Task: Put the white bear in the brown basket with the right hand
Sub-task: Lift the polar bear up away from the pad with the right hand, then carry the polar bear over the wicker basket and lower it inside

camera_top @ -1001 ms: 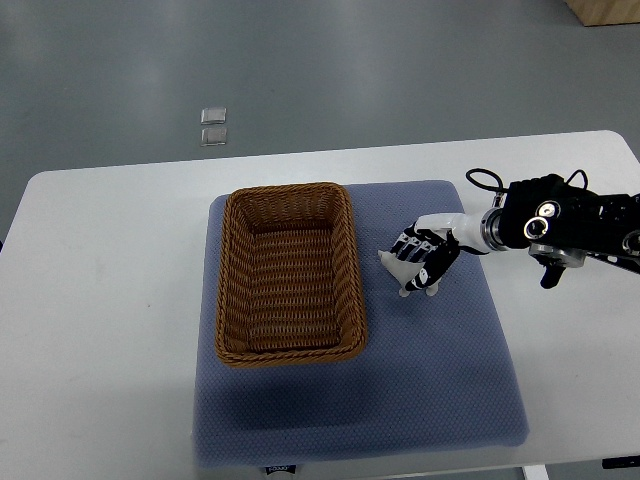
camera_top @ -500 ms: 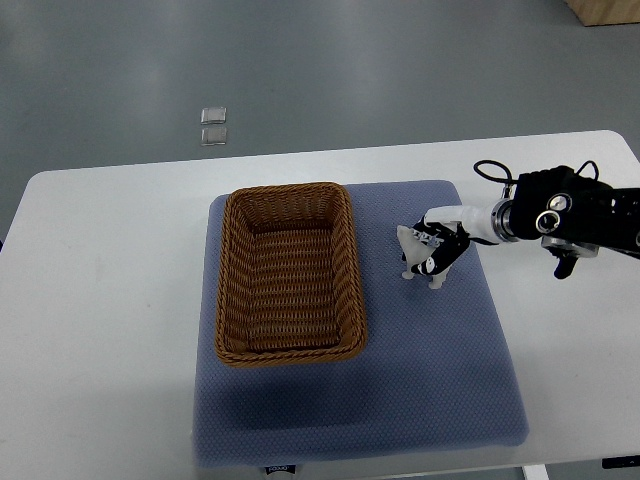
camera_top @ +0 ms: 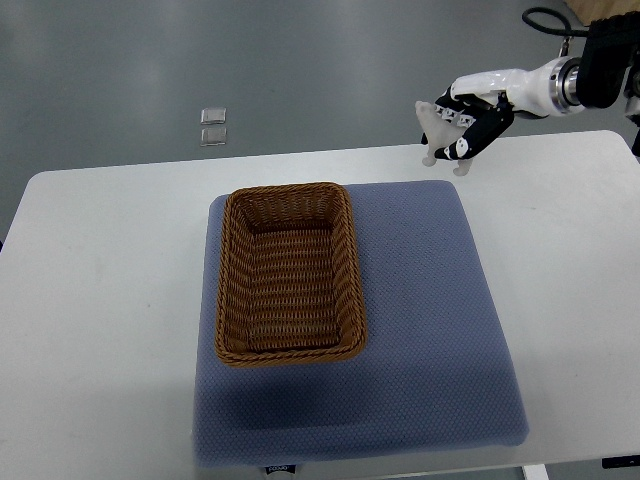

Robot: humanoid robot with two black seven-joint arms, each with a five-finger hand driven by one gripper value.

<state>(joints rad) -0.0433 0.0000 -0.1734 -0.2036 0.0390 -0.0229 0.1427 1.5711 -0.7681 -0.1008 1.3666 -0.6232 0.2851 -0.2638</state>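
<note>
Brown woven wicker basket (camera_top: 288,272) mid-frame, holding nothing.
Right hand (camera_top: 470,118), upper right, fingers clasped around small white bear (camera_top: 436,122); its orientation unclear.

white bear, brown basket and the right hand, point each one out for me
white bear (camera_top: 433,122), top view, on its pale body left of the fingers
brown basket (camera_top: 231,290), top view, on its left woven wall
right hand (camera_top: 470,120), top view, on the middle of the hand
</note>
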